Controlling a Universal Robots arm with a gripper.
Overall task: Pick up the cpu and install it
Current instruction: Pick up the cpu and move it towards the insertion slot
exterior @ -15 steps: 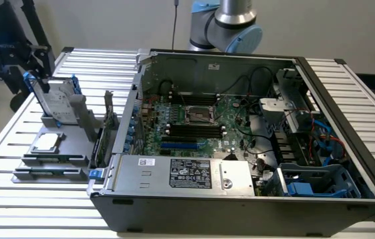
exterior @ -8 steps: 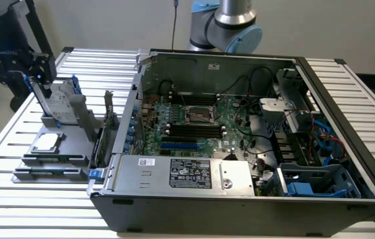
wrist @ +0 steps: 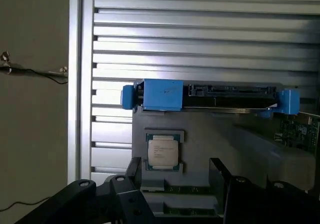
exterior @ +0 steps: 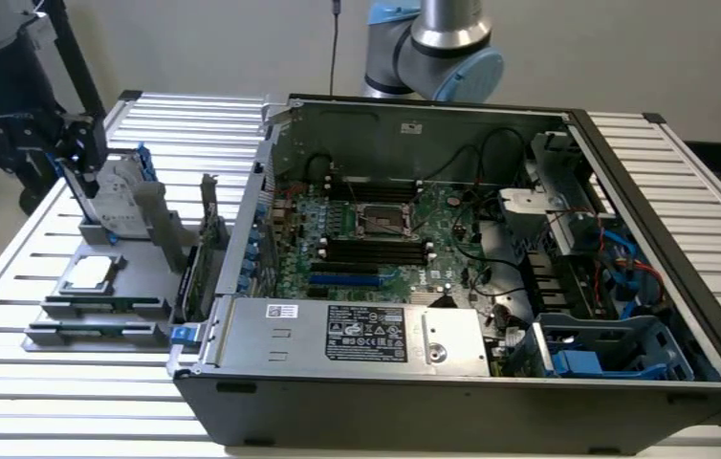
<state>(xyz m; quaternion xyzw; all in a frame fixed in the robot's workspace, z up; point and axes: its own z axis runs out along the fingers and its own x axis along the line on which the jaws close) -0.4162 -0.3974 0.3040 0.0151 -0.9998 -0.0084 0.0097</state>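
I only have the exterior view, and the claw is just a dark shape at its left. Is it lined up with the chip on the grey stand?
Observer: Nearly. In the wrist view the chip lies between the claw's two fingers, closer to one of them.
Operator: Is the claw open or shut?
Observer: Open. The fingers stand wide apart and hold nothing.

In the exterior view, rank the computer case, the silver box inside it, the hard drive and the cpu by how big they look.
1. Computer case
2. Silver box
3. Hard drive, standing on edge, so its full face is not shown
4. Cpu
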